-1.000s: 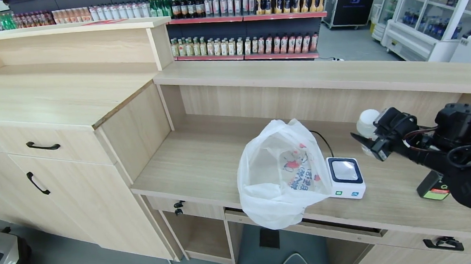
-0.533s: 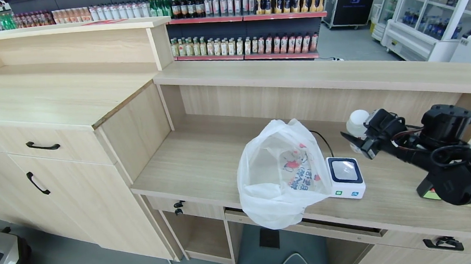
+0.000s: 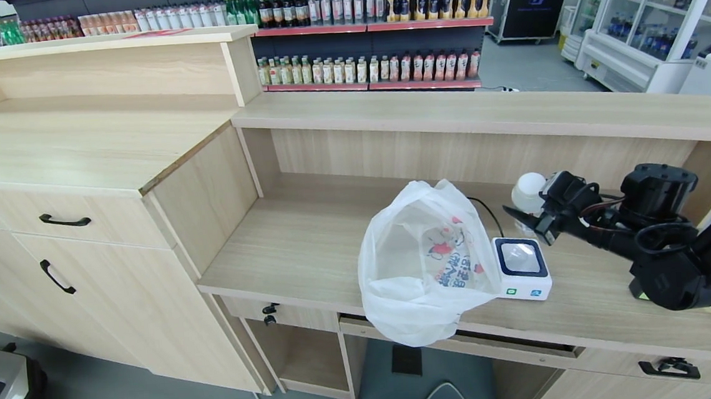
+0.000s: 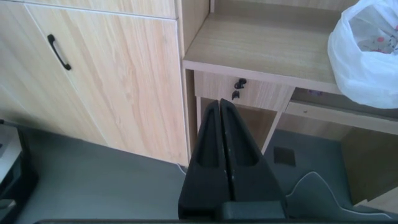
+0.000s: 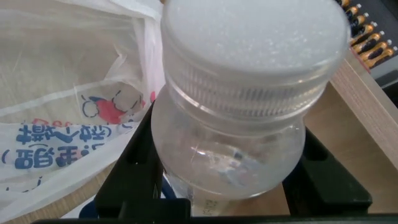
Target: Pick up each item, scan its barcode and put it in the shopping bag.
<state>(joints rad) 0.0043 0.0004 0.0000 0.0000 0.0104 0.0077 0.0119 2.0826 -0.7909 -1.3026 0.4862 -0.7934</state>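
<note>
Head view: the right tool (image 3: 525, 211) hangs above the bench (image 3: 299, 241), pinching a clear plastic bottle (image 3: 527, 187) with a white screw lid. The bottle is held off the surface, above and just behind the far edge of the scanner (image 3: 522, 267). The scanner is a small white box with a dark-framed glass window facing up. It stands on the bench, touching the right side of the shopping bag (image 3: 426, 263). The bag is thin, white and translucent with red and blue print. Its mouth stands open upward and its lower part droops over the bench's front edge. A black cable (image 3: 488, 213) runs from behind the scanner toward the back of the bench. In the right wrist view the bottle's lid points at the camera. The tool's black fingers (image 5: 134, 168) press on both sides of its clear body, below the ribbed neck, and the printed bag lies just beyond. In the left wrist view the left tool (image 4: 219, 106) has its two black fingers pressed together with nothing between them. It hangs low over the grey floor (image 4: 93, 180), in front of the bench. A cabinet door (image 4: 112, 74) with a black handle is to one side, and the bag bulges over the bench edge farther off.
</note>
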